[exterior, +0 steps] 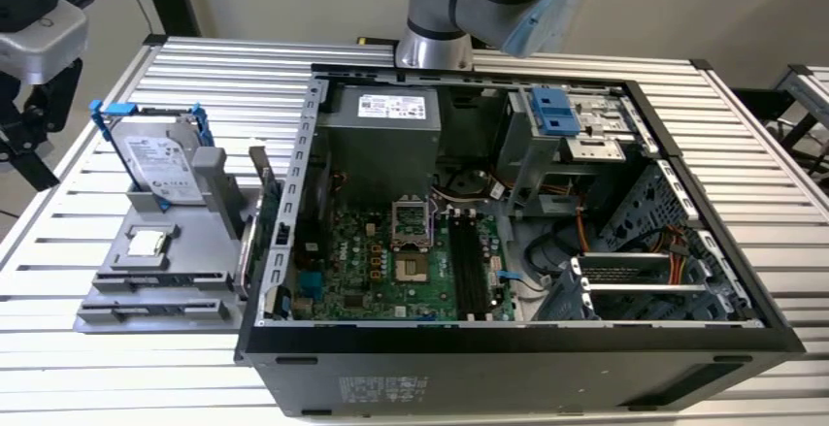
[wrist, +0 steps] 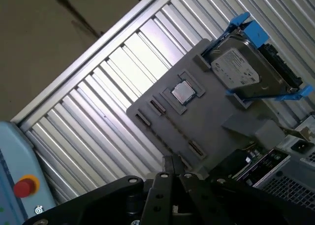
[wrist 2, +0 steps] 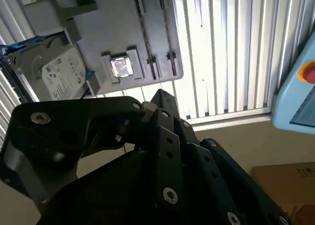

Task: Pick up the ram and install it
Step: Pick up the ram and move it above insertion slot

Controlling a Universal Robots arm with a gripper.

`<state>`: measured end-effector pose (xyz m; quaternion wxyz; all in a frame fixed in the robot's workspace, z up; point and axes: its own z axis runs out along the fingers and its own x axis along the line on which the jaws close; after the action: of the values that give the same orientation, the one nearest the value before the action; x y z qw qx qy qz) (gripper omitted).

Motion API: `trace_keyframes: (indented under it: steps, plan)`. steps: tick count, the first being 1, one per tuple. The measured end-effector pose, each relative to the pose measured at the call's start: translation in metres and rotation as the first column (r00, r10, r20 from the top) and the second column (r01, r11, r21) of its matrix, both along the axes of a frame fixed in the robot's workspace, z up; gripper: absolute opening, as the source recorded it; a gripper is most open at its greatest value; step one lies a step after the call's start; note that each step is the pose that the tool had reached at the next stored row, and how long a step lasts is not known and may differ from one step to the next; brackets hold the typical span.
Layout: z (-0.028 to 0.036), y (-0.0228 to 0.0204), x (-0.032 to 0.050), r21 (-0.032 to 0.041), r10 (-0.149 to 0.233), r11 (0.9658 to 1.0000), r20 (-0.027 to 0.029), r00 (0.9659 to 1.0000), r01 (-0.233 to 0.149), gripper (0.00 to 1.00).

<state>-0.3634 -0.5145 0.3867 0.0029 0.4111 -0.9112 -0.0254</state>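
Gripper [wrist: 171, 161] fingertips pressed together, nothing held, hanging clear of the grey tray [wrist: 216, 116]. On the tray sits the processor chip [wrist: 182, 93], and beyond it the hard drive [wrist: 241, 70] in its blue frame. In the exterior view the ram [exterior: 268, 214] looks to be the thin sticks lying in the two long holders at the tray's front end, untouched.

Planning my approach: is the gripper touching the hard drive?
Apart. The exterior view shows the gripper out past the table edge, with bare slats between it and the hard drive.
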Motion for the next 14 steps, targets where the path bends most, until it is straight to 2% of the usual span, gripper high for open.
trace_keyframes:
  steps: [2, 5, 9, 12, 14]
  plan:
    - [0.0000, 0.0000, 0.0000, 0.0000, 0.033, 0.9995, 0.0000, 0.9995, -0.033, 0.00]
    - [0.0000, 0.0000, 0.0000, 0.0000, 0.084, 0.9965, 0.0000, 0.9965, -0.084, 0.00]
    - [0.0000, -0.0001, 0.0000, -0.0002, 0.153, 0.9883, 0.0015, 0.9883, -0.153, 0.00]
    - [0.0001, 0.0000, 0.0001, -0.0017, 0.198, 0.9802, 0.0091, 0.9802, -0.198, 0.00]
    - [0.0000, 0.0000, 0.0000, -0.0032, 0.223, 0.9748, 0.0189, 0.9746, -0.223, 0.00]
